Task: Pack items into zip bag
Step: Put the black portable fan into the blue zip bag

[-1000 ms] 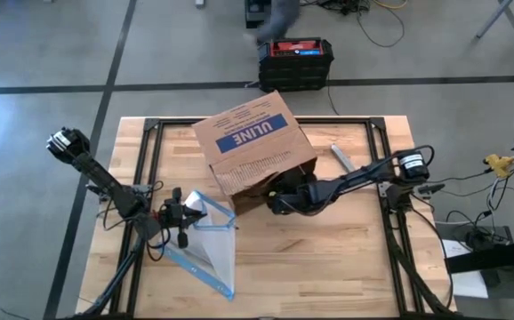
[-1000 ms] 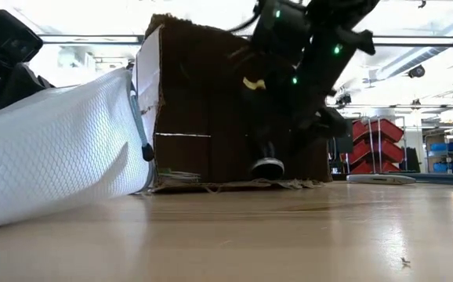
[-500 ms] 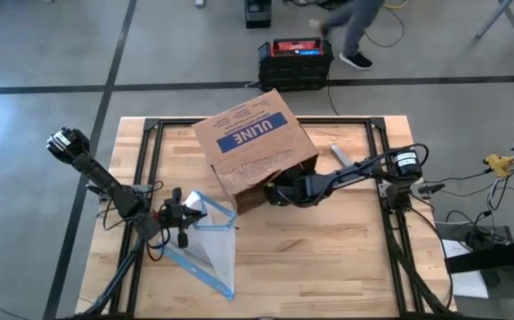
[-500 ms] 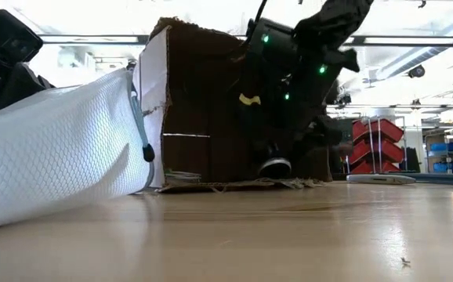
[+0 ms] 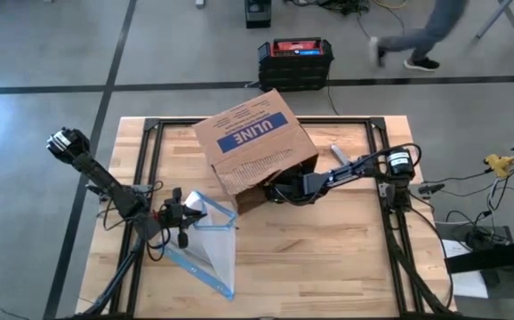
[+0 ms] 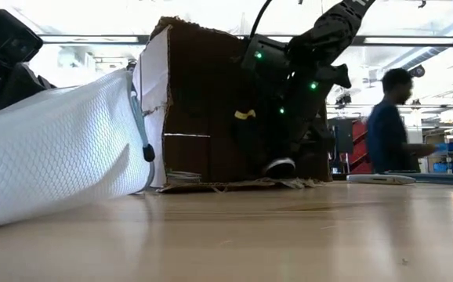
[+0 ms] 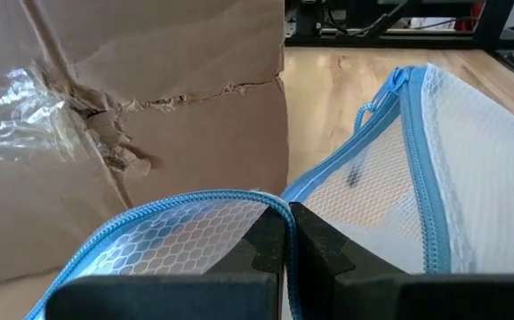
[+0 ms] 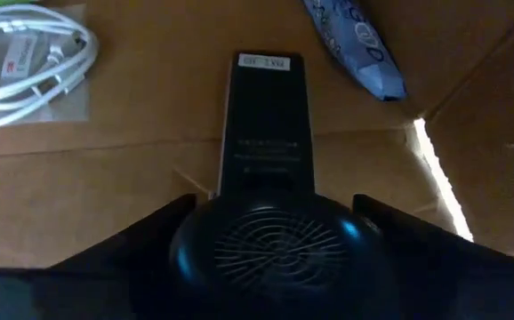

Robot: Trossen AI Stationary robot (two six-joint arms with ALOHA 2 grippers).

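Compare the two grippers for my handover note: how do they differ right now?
The left gripper is shut on the zip bag, pinching its blue zip edge beside the cardboard box; the right gripper is partly open, closing on an item. The left stays outside the box, the right reaches inside it, a round-headed black item between its fingers, near a coiled white cable. Both are dark two-finger grippers.

Clear honeycomb-textured zip bag with blue zip, mouth propped open beside the cardboard box, items inside the box: black device with round grilled head and rectangular handle, coiled white cable, blue packet
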